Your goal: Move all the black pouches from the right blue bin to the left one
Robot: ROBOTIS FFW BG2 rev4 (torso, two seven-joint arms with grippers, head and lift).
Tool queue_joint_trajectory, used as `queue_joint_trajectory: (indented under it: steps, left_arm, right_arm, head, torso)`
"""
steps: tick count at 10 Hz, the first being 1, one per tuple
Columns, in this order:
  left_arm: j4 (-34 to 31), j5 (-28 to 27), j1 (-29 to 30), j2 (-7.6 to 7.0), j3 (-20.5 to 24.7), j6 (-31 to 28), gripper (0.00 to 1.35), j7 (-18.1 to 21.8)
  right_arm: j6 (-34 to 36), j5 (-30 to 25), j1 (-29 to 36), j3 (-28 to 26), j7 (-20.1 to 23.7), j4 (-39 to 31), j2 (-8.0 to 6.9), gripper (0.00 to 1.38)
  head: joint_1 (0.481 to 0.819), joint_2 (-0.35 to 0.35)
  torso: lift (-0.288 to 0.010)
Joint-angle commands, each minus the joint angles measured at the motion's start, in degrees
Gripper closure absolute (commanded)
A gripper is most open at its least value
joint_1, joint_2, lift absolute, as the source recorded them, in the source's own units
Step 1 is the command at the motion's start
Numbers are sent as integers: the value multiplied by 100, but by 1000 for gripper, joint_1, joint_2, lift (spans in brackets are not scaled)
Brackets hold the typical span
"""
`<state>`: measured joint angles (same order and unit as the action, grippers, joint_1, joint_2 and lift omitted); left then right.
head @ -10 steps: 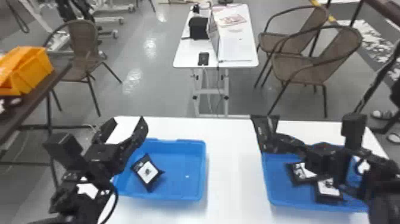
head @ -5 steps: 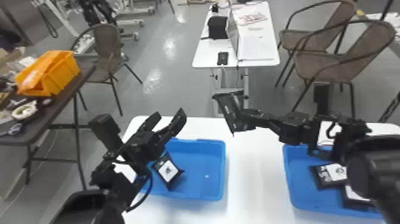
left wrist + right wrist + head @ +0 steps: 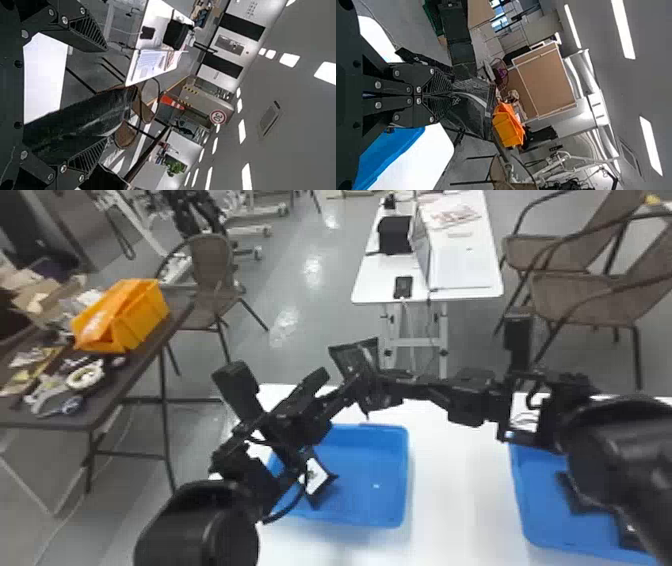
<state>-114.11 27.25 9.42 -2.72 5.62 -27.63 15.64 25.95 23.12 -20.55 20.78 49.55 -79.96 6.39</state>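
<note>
My right gripper (image 3: 376, 386) is above the far edge of the left bin (image 3: 395, 475), shut on a black pouch (image 3: 350, 357) that sticks up to the right of my left gripper (image 3: 280, 382). That left gripper stands open over the left bin's far left part. In the left wrist view the pouch (image 3: 83, 118) reaches between the open fingers of my left gripper (image 3: 104, 95). In the right wrist view my right gripper (image 3: 451, 94) pinches the pouch's edge (image 3: 472, 113). One pouch (image 3: 317, 480) lies in the left bin. Dark pouches (image 3: 580, 490) lie in the right bin (image 3: 537, 505), partly behind the right arm.
Both bins stand on a white table (image 3: 460, 500). Beyond it are a second white table (image 3: 460, 265) and brown chairs (image 3: 590, 297). At the left, a dark table (image 3: 115, 400) carries an orange bin (image 3: 142, 317) and loose items.
My right gripper has carried its pouch left from near the right bin to beside my left gripper. The head view has swung, so the tables and bins stand farther right in it.
</note>
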Motion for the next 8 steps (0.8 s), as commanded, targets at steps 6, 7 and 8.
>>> queue_joint_trajectory:
  steps: [6,7,8]
  left_arm:
    - [-6,-132,-81,17,-158,-217,1217,-79]
    - [-6,-149,-99,-18,-184,-199,1217,-79]
    - [-6,-158,-81,-27,-193,-111,1217,-79]
  right_arm:
    - [-72,123,-37,111,11,121,-15,1286]
    - [-99,123,-46,102,11,147,-15,1286]
    - [-108,114,-46,102,11,174,-23,1285]
  head:
    - [695,249]
    - [695,247]
    - [695,245]
  torso:
    - [10]
    - [10]
    - [10]
